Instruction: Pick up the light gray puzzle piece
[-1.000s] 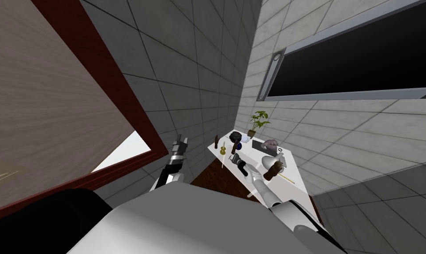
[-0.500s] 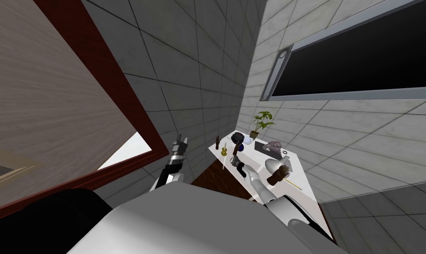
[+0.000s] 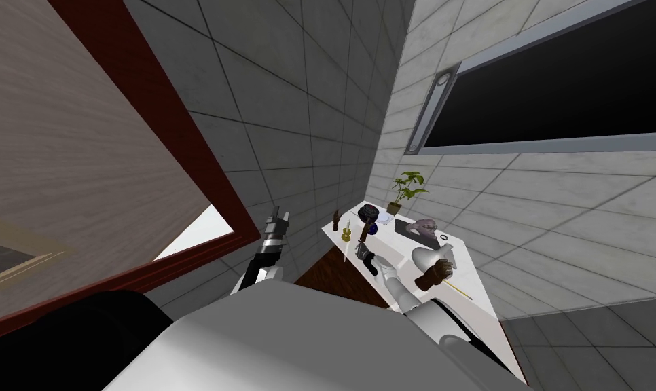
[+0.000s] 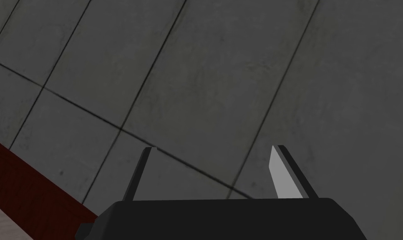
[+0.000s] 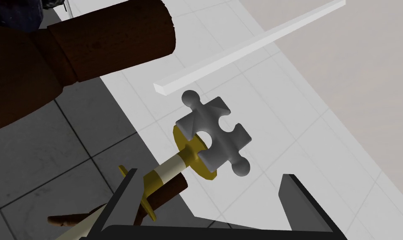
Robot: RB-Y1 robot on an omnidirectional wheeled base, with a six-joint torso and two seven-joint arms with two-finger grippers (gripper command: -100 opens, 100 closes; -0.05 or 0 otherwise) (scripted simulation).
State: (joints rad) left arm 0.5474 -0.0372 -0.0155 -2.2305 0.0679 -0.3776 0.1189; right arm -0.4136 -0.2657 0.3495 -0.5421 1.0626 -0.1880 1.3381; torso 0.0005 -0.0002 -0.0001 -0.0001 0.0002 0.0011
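While the right gripper (image 5: 210, 175) hovers with fingers spread, the light grey puzzle piece (image 5: 213, 135) lies at the white table's (image 5: 288, 125) edge, overlapping a yellow-collared rod (image 5: 171, 166). Risk: one finger snags that rod and knocks the piece over the edge. Left gripper (image 4: 212, 148) fingers also spread.

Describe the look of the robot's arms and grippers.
Both arms are white and light grey with dark joints: the left arm shows a banded grey-and-black wrist, the right arm a smooth pale forearm. The left gripper and right gripper each have two thin, blade-like grey fingers on a black box. No cables or markings show.
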